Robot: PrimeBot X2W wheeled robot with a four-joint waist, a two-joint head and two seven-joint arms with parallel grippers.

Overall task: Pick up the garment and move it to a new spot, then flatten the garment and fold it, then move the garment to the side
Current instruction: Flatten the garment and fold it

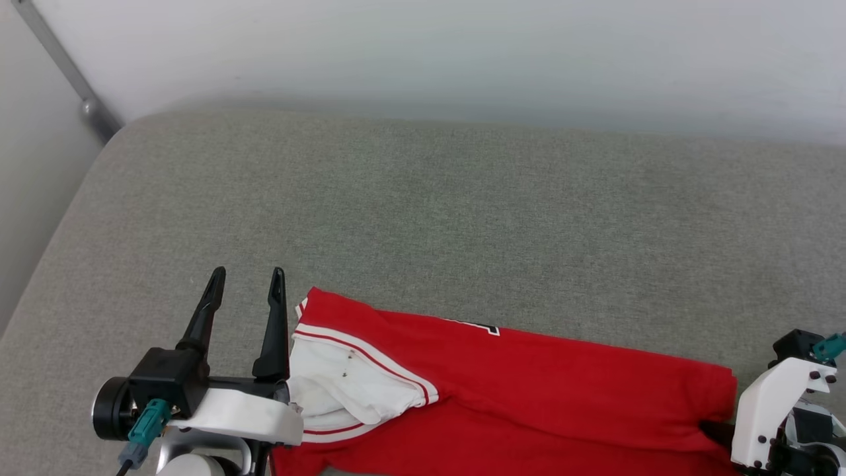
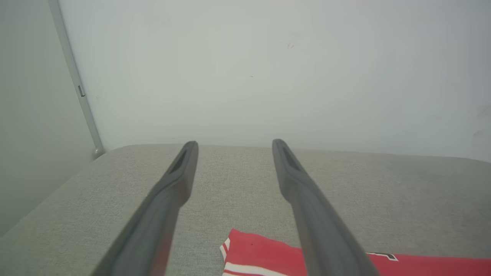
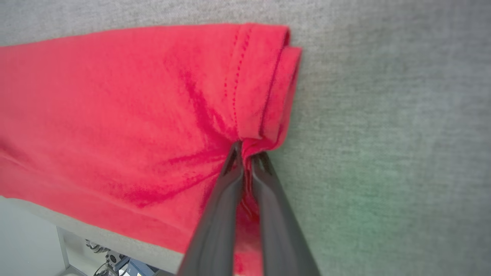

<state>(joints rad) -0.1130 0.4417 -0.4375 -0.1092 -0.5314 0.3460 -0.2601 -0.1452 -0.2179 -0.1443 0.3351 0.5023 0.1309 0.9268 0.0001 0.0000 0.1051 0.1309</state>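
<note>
Pinching the garment [image 1: 529, 390] at its hem, I am judging this to be the start of the pick-up-and-move step. The red jersey is lying in a long bunched strip along the near edge of the grey table [image 1: 423, 198], with its sleeve end toward the near left and its hem end toward the near right corner. My right pincer [image 3: 247, 151] is clamped together on a gathered tuck of the hem [image 3: 264, 76], with creases fanning out from the bite. The hold is looking thin, so I am thinking a slow, steady lift is wise; a jerk could pull that tuck free. My left pincer [image 1: 248, 271] is standing wide apart and holding nothing, hovering just beside the white sleeve [image 1: 344, 383]. Whether its nearer finger is touching the cloth I cannot tell. I am reckoning it ought to be taking the sleeve end, so the shirt is travelling between two holds rather than dangling from one.

Around the work, the pale wall [image 1: 423, 53] is running along the far edge, well apart from the garment. A grey metal post [image 1: 66, 73] is standing at the far left corner. Black lettering [image 1: 479, 325] is peeking out along the strip's far side. Nothing seems to be blocking the lift. The near edge, just beside the cloth, is where I am expecting it could slide off.
</note>
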